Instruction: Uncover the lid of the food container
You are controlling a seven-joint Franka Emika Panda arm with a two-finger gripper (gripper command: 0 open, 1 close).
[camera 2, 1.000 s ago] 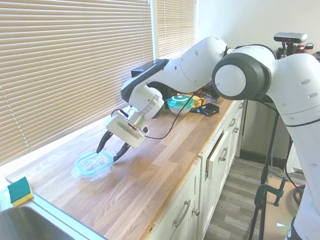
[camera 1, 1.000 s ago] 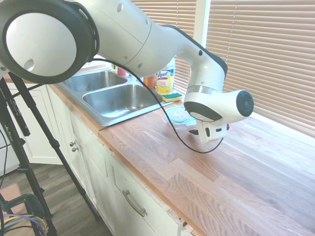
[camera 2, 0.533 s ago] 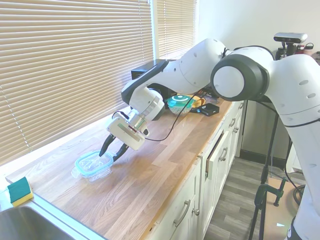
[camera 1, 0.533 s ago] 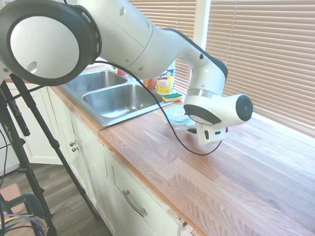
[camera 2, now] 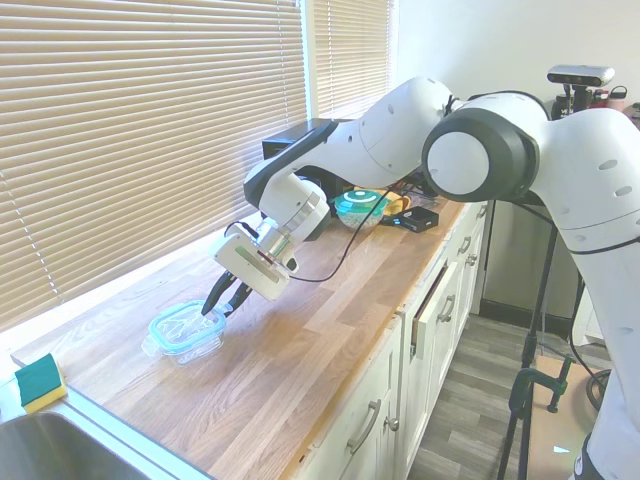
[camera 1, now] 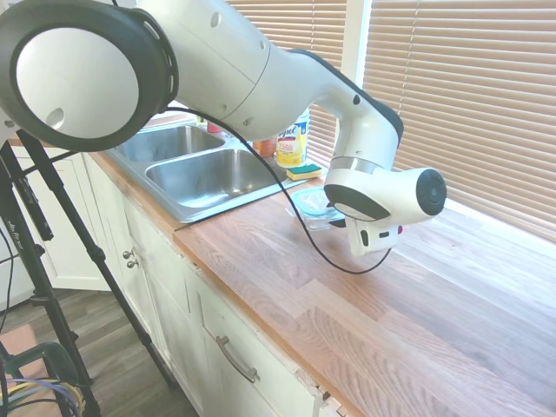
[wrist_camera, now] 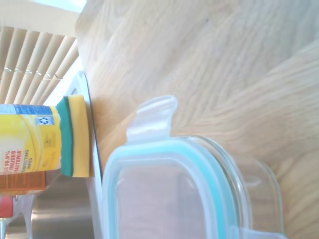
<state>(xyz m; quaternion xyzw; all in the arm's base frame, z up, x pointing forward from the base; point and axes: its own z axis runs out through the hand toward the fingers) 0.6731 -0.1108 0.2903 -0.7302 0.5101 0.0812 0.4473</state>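
The lid [camera 2: 183, 322], clear with a teal rim, lies on the food container [camera 2: 186, 346], a shallow clear dish on the wooden counter near the window. In the wrist view the lid [wrist_camera: 164, 199] sits slightly off-centre, so the container's glass rim [wrist_camera: 261, 184] shows beyond it, and one clip tab [wrist_camera: 152, 117] sticks out. My gripper [camera 2: 219, 306] comes down at a slant onto the lid's edge on the arm's side. Its dark fingers are drawn close together there. From the first exterior view the lid [camera 1: 310, 201] shows partly behind the wrist, which hides all but the fingertips.
A yellow-green sponge [camera 2: 40, 381] lies at the sink's corner, beside a yellow-labelled wipes canister [camera 1: 293, 139]. The steel double sink [camera 1: 208, 169] is past them. Farther along the counter stand a teal-lidded bowl [camera 2: 360, 207] and a black item [camera 2: 420, 218]. Window blinds run behind.
The fingers stood wide apart over the lid's edge one second ago; they have drawn together at that edge. The wrist held its place.
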